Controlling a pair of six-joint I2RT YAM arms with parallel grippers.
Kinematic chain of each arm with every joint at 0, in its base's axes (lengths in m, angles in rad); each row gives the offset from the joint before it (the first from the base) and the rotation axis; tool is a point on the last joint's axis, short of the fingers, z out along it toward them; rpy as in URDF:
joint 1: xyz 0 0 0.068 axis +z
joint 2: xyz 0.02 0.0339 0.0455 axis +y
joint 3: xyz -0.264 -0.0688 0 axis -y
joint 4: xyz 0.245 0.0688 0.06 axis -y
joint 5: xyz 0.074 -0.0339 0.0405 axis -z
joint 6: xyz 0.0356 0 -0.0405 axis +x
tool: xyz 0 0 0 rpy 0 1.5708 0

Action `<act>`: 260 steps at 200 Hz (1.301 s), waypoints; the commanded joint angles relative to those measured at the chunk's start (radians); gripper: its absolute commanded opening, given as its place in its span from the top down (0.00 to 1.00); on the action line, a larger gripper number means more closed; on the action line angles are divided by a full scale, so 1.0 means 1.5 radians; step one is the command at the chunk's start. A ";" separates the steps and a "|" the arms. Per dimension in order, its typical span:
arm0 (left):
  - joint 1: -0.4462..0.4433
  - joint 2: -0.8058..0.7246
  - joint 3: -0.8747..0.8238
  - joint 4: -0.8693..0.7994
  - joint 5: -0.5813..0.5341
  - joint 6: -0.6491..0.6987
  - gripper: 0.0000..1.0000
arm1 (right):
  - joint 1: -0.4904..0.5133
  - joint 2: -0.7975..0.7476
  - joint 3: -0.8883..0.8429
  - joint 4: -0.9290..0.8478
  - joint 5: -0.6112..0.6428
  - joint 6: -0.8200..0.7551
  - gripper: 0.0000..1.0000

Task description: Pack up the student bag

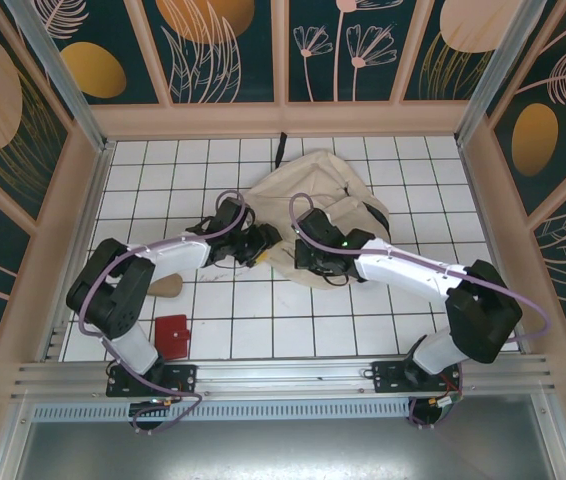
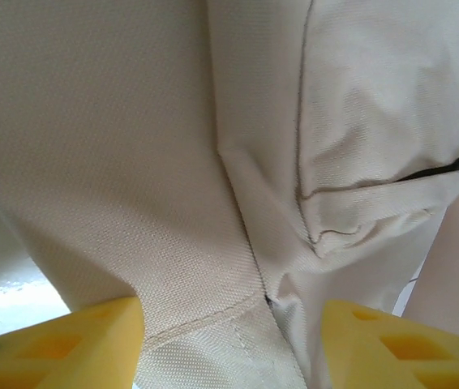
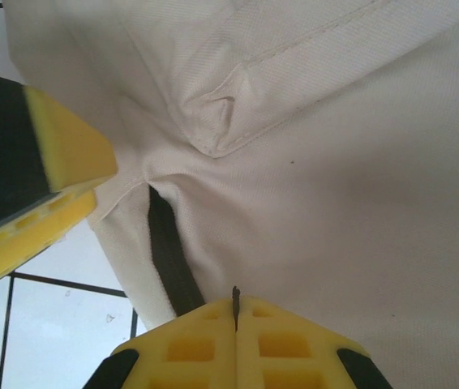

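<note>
The student bag (image 1: pixel 325 200), a large beige fabric backpack, lies crumpled in the middle of the tiled table. My left gripper (image 1: pixel 260 246) is at its left edge. In the left wrist view the gripper (image 2: pixel 229 344) stands open, its yellow fingers (image 2: pixel 75 344) wide apart, with a seamed fold of the bag (image 2: pixel 205 243) lying between them. My right gripper (image 1: pixel 308 256) is at the bag's near edge. Close up, this gripper (image 3: pixel 235 316) is shut, pinching a thin dark zipper pull (image 3: pixel 235 297) beside the black zipper line (image 3: pixel 169 259).
A small red flat item (image 1: pixel 173 336) lies near the left arm's base, and a tan rounded object (image 1: pixel 166 287) sits just beyond it. A black strap (image 1: pixel 281 150) sticks out at the bag's far side. Wooden walls close in the table on three sides.
</note>
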 commanded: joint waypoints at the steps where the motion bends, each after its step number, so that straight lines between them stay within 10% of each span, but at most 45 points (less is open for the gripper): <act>1: -0.011 0.031 0.018 -0.013 -0.011 -0.010 0.45 | -0.005 -0.021 -0.019 0.028 -0.035 0.005 1.00; 131: -0.033 0.099 0.096 -0.048 0.037 0.063 0.56 | -0.005 -0.012 -0.054 0.065 -0.092 0.018 1.00; 227: -0.033 0.115 0.090 -0.040 0.020 0.068 1.00 | -0.009 -0.021 -0.056 0.056 -0.077 0.026 1.00; 260: -0.033 0.108 0.088 -0.043 -0.023 0.076 1.00 | -0.011 -0.031 -0.055 0.038 -0.052 0.032 1.00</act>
